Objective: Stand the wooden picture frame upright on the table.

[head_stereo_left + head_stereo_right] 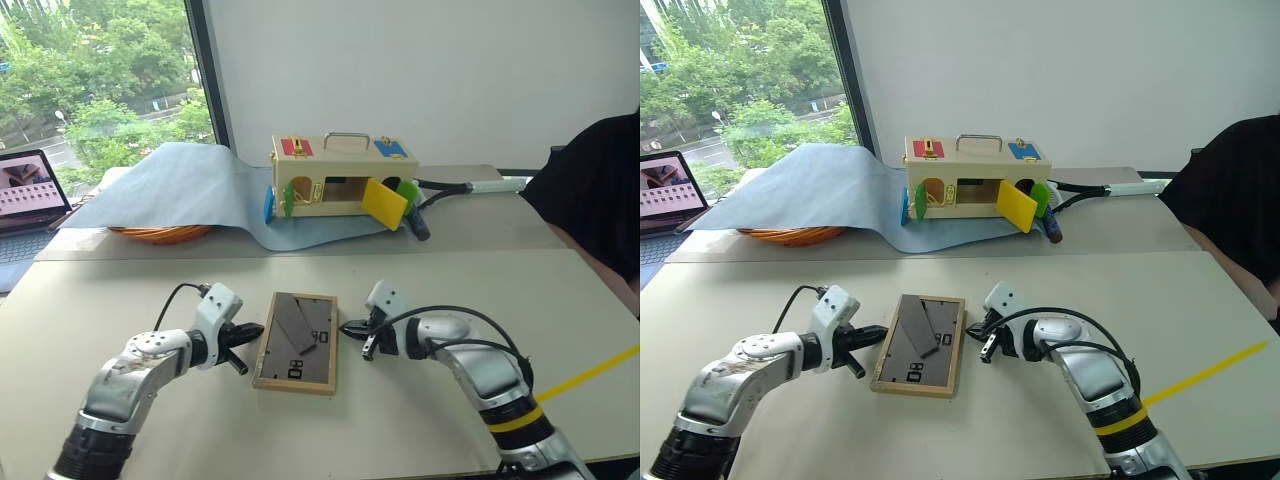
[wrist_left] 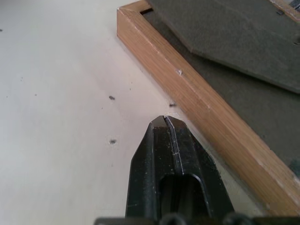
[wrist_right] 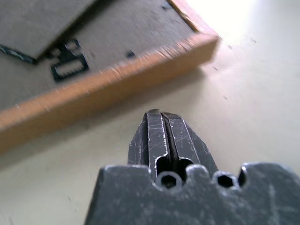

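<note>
Pale beige table (image 1: pixel 120 290): wooden picture frame (image 1: pixel 297 342) lying flat, dark back and fold-out stand up. Left gripper (image 1: pixel 250 332) just beside its left edge, fingers pressed together, holding nothing. Right gripper (image 1: pixel 350 326) just beside its right edge, likewise closed and empty.
</note>
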